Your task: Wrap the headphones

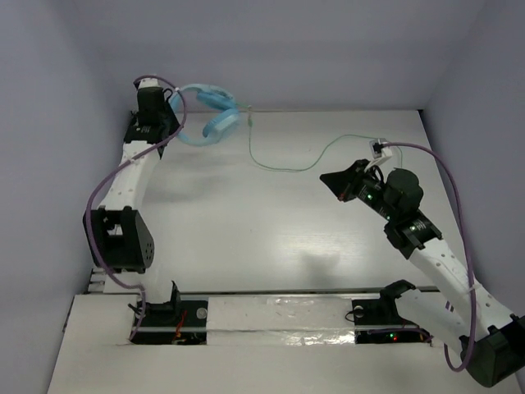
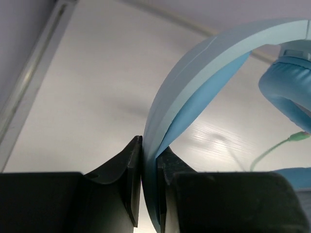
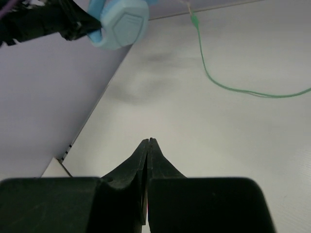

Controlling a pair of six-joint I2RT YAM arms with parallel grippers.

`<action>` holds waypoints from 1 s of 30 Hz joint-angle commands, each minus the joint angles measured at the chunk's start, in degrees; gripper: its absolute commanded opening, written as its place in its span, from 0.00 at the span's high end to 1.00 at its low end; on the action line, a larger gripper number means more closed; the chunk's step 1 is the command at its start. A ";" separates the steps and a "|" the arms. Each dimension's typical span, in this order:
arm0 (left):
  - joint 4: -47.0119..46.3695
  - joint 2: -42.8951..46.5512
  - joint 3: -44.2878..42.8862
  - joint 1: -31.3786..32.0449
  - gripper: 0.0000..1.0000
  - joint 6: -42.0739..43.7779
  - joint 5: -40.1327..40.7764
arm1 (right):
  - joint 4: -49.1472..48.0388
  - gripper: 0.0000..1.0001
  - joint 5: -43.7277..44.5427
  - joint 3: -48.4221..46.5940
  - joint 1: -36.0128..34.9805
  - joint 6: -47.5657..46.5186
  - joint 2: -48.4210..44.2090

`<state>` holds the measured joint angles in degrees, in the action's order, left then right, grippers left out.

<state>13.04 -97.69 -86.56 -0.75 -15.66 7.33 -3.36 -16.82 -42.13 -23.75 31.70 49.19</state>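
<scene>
Left pincer (image 2: 148, 145) clamped on headphones (image 1: 220, 125) headband (image 2: 194, 73), far-left counter (image 1: 246, 238) corner; right pincer (image 3: 149, 143) closed, empty. Cable (image 1: 283, 169) trails loose: keep headband steady, take cable near free end, wind evenly.

Plain lavender-grey walls (image 1: 312, 49) closed in around me on three sides of a glossy white worktop (image 1: 246, 230) that caught soft, even light.

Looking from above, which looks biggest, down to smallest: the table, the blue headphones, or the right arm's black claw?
1. table
2. headphones
3. right gripper, a little smaller than the headphones; it hangs above the table, nearer the camera, so their true order is unsure.
</scene>
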 commanded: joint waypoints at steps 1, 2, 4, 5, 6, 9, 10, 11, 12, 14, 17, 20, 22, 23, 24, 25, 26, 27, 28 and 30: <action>1.98 8.21 -0.19 4.70 1.00 -1.65 -3.73 | -4.02 1.00 -0.85 -0.15 -0.25 -3.14 -0.41; 2.60 10.48 0.08 4.71 1.00 -1.83 -5.30 | -4.11 1.00 -1.28 -0.32 -0.25 -3.31 -0.32; 4.18 12.60 0.43 5.50 1.00 -2.53 -7.07 | -4.29 1.00 -3.56 -0.67 -0.25 -4.28 -0.06; 4.80 14.53 0.26 6.02 1.00 -2.53 -10.29 | -4.73 0.95 -4.27 -0.41 -0.25 -4.54 0.03; 6.11 15.33 -0.35 6.03 1.00 -2.71 -11.97 | -5.25 0.83 -5.84 -0.41 -0.25 -4.81 0.03; 5.17 20.07 0.86 6.03 1.00 -4.98 -18.04 | -4.75 0.23 -6.04 -0.67 -0.25 -7.08 1.17; 4.89 21.13 1.13 6.64 1.00 -6.04 -19.53 | -4.21 0.19 -6.21 -1.28 -0.25 -7.53 1.78; 5.33 22.96 0.79 6.64 1.00 -6.22 -20.59 | -4.64 0.15 -6.56 -1.29 -0.25 -7.45 2.57; 6.38 23.59 0.00 6.64 1.00 -6.40 -20.95 | -6.38 0.15 -8.13 -0.77 -0.25 -7.45 2.75; 7.35 25.26 -1.23 7.16 1.00 -6.14 -22.88 | -7.36 0.14 -10.07 -0.50 -0.25 -8.41 3.71; 8.49 27.19 -3.26 7.17 1.00 -6.14 -25.51 | -6.67 0.15 -13.58 -1.99 -0.86 -10.08 7.58; 9.37 28.69 -4.75 7.17 1.00 -5.61 -26.92 | -5.27 0.15 -12.01 -3.83 -2.52 -13.24 11.44; 9.38 29.31 -5.19 7.17 1.00 -5.26 -28.24 | -5.69 0.15 -10.26 -4.28 -3.14 -15.00 14.43; 9.11 30.27 -5.02 7.17 1.00 -5.26 -29.12 | -6.31 0.14 -9.82 -4.89 -3.15 -15.44 15.57; 8.68 30.54 -4.76 7.17 1.00 -5.34 -29.65 | -4.22 0.13 -8.25 -5.94 -3.67 -16.49 16.80; 8.67 30.80 -4.75 7.17 1.00 -5.26 -30.09 | -3.77 0.13 -6.75 -6.73 -3.67 -18.06 17.77; 8.67 31.41 -4.75 7.17 1.00 -5.26 -30.97 | -4.37 0.13 -5.69 -7.35 -3.67 -18.60 19.44; 8.24 31.59 -4.93 7.17 1.00 -5.26 -31.50 | -3.68 0.13 -5.51 -8.05 -3.67 -19.22 20.32; 8.23 31.60 -5.10 7.17 1.00 -5.26 -32.11 | -2.63 0.13 -6.03 -9.01 -3.67 -20.35 21.38; 8.06 31.60 -5.63 7.17 1.00 -5.26 -33.17 | -2.09 0.13 -4.03 -10.07 -4.81 -21.24 23.75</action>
<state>26.06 -67.94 -88.33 6.35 -18.52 -21.45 -5.43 -23.90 -48.34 -27.22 14.63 71.50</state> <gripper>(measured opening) 0.106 0.872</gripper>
